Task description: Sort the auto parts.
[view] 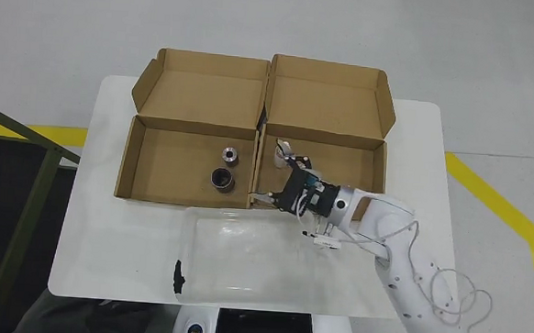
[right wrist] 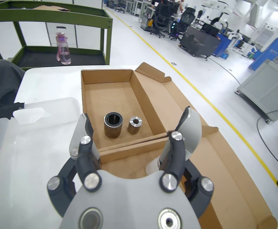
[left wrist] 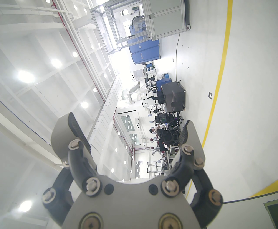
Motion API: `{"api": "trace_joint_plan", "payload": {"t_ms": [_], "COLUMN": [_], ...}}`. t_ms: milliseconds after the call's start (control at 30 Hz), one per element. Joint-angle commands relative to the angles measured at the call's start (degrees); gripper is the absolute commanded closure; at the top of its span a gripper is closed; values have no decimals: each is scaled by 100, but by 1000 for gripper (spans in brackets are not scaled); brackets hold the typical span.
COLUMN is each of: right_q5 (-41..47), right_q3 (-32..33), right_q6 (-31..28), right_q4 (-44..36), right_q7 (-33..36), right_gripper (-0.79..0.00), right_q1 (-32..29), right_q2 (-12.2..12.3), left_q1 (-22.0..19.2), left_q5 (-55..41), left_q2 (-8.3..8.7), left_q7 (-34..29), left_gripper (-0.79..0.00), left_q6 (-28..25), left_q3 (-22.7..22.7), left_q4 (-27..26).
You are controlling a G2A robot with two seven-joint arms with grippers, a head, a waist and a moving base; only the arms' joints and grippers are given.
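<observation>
A white part [right wrist: 151, 167] in the cardboard box [right wrist: 228, 173] is mostly hidden behind the right hand [right wrist: 135, 112]. Toward seven o'clock on the surface [view: 106, 249], a dark thing [view: 179, 278] is too small to identify.

Two cardboard boxes [view: 170, 165] [view: 350, 167], two metal sleeves [view: 229, 153] [view: 222, 178], one clear tray [view: 243, 257]

big dark metal tube [right wrist: 113, 125]: standing up, hole on top, in left cardboard box [view: 166, 160] | small gray metal tube [right wrist: 134, 125]: standing up, just beside it | white part [right wrist: 152, 167]: in right cardboard box [view: 350, 167]
</observation>
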Motion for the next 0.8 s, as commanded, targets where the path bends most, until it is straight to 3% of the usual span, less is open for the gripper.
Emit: {"api": "trace_joint_plan", "payload": {"t_ms": [0, 167, 767], "right_q5": [-67, -164, 2], "right_q3": [273, 905, 2220], "right_q6": [114, 402, 1423], "right_q4": [-136, -352, -598], "right_q7": [-139, -426, -1202], "right_gripper": [-727, -785, -785], "right_q1": [-300, -935, -2234], "right_q2": [50, 156, 298], "left_q1": [0, 0, 0], "left_q5": [0, 0, 0], "left_q2": [0, 0, 0], "left_q7": [0, 0, 0], "left_gripper": [-785, -785, -785], "left_q6": [0, 0, 0], "left_q3": [0, 0, 0], "left_q4": [0, 0, 0]}}
